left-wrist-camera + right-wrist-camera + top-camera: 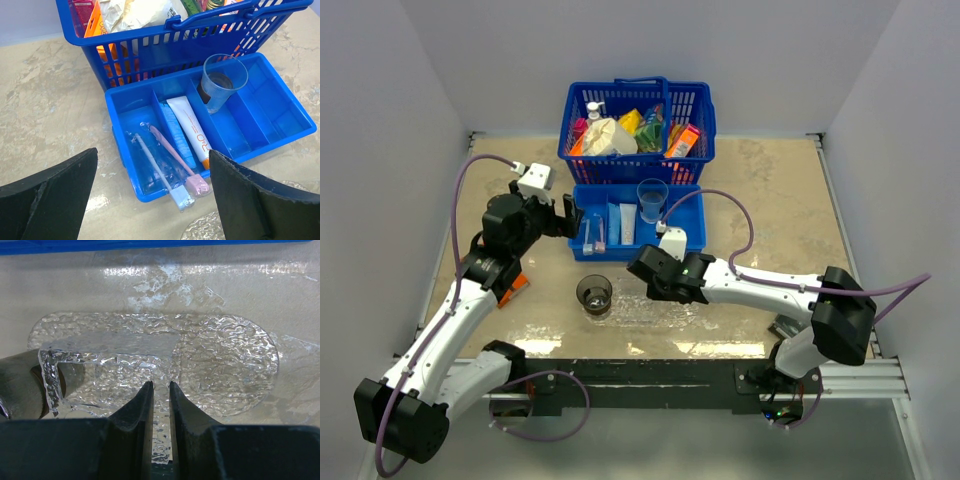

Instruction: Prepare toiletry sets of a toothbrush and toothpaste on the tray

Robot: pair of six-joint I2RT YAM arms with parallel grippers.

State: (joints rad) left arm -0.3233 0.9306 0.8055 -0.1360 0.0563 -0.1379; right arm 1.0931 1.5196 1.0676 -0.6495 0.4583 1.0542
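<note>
Light is bright and even in all three views, coming from overhead, with soft shadows only.

Top view: sharp. I see a wet-looking glare band along the near edge of the beige marbled tabletop [780, 200], and faint shadow under the arms.

Left wrist: the blue divided plastic bin [280, 125] is crisp and saturated. The left gripper's black fingers [55, 200] go soft in the bottom corners.

Right wrist: the clear bumpy plastic oval tray [225, 360] is full of specular sparkle and low in contrast against the tabletop. There are white glare patches beyond it. The right gripper's dark fingers [135, 435] are blurred up close.
</note>
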